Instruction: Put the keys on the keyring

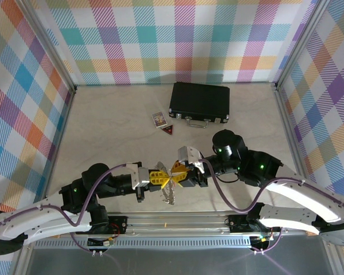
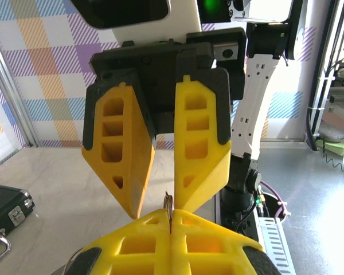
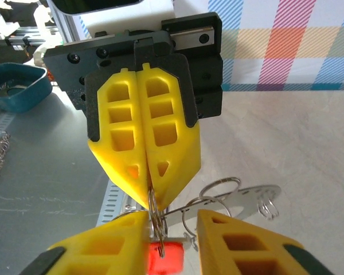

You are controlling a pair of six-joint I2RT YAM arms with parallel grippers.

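so the left gripper (image 3: pixel 151 196) is pinching the keyring (image 3: pixel 247 198) while the right gripper (image 3: pixel 172 222) is straddling the same keyring (image 3: pixel 164 256) right against it, tip to tip, can't tell if it's actually gripping.

A robotics lab test cell; boxed in by plaid-printed panels (image 1: pixel 183 40) on aluminium posts (image 1: pixel 46 46). Pale tabletop (image 1: pixel 114 120) edged by a metal rail (image 1: pixel 183 220); robot arms (image 1: pixel 46 217) bolted along it.

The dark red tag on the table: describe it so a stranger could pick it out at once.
Find the black case at the far side of the table. Off its near left corner lie two small things: the tag is the dark red triangle, while the card beside it is a printed rectangle.
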